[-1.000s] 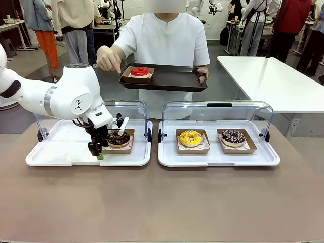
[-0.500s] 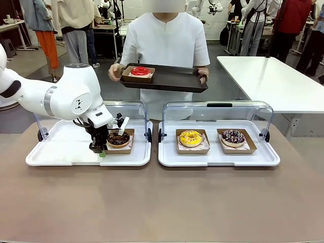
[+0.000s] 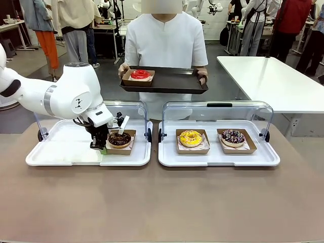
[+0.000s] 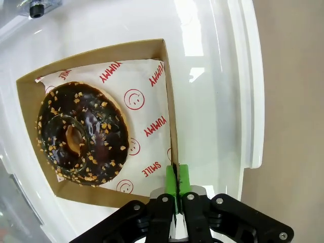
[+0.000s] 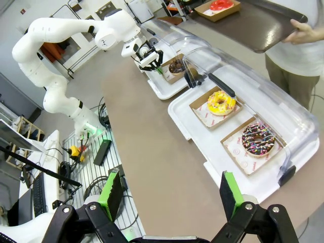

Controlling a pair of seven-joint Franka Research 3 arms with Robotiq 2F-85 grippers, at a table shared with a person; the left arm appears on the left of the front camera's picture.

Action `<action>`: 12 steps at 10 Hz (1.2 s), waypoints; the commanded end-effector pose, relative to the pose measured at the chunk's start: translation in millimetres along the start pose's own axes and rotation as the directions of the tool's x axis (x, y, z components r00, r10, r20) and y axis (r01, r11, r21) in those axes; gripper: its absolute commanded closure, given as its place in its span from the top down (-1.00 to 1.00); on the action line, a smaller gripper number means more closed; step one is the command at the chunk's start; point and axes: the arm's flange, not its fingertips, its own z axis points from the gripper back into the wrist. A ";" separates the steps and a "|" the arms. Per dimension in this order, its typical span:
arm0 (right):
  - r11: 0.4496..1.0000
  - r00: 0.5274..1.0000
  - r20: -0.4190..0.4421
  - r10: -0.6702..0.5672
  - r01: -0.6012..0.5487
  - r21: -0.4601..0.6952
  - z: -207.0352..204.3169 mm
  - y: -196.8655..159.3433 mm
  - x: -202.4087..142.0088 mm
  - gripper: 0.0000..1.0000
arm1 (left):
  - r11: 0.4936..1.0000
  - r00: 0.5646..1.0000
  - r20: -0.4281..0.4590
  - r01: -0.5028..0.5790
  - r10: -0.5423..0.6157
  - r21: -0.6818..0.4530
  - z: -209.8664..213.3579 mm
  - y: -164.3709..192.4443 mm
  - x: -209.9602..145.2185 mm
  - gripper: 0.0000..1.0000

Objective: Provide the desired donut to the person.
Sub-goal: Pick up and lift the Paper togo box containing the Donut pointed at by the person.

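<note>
here, left end effector (image 4: 177, 174) pinches the wall of the donut box (image 4: 101, 196); right end effector (image 5: 170, 195) gapes.

At centre left of the left wrist view, the chocolate donut (image 4: 82, 132) wears a glossy glaze roughened by crumbs. It lies on thin printed paper (image 4: 149, 114) inside a matt brown cardboard box (image 4: 101, 61). The white tray (image 4: 217, 101) is smooth, shiny plastic; the desk (image 3: 162, 202) is matt brown. The left claw (image 4: 177, 171) is matt black plastic, its pads (image 4: 171, 178) smooth green.
</note>
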 end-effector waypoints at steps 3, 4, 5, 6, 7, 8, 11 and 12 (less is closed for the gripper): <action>1.000 1.000 0.007 0.003 -0.003 0.005 -0.7 0.5 -0.8 1.00 | 0.997 0.997 -0.024 0.068 -0.069 -0.024 56.4 -40.8 11.2 -1.00; 1.000 1.000 0.007 0.003 -0.003 0.005 -0.7 0.5 -0.8 1.00 | 0.996 0.997 -0.027 0.076 -0.078 -0.050 78.8 -57.5 14.4 -1.00; 1.000 1.000 0.007 0.003 -0.003 0.005 -0.7 0.5 -0.8 1.00 | 0.992 0.996 -0.049 0.076 -0.081 -0.098 98.7 -76.4 16.7 -1.00; 1.000 1.000 0.007 0.003 -0.003 0.005 -0.7 0.5 -0.8 1.00 | 0.987 0.993 -0.060 0.094 -0.102 -0.133 116.9 -95.3 18.9 -1.00; 1.000 1.000 0.007 0.003 -0.003 0.005 -0.7 0.5 -0.8 1.00 | 0.986 0.991 -0.072 0.099 -0.109 -0.132 136.7 -113.9 20.0 -1.00; 1.000 1.000 0.007 0.003 -0.003 0.005 -0.7 0.5 -0.8 1.00 | 0.987 0.991 -0.078 0.102 -0.112 -0.121 153.3 -130.3 21.3 -1.00; 1.000 1.000 0.007 0.003 -0.003 0.005 -0.7 0.5 -0.8 1.00 | 0.996 0.994 -0.073 0.087 -0.087 -0.010 207.5 -155.5 23.5 -1.00; 1.000 1.000 0.007 0.003 -0.003 0.005 -0.7 0.5 -0.8 1.00 | 0.997 0.996 -0.066 0.067 -0.065 0.025 222.0 -155.2 23.5 -1.00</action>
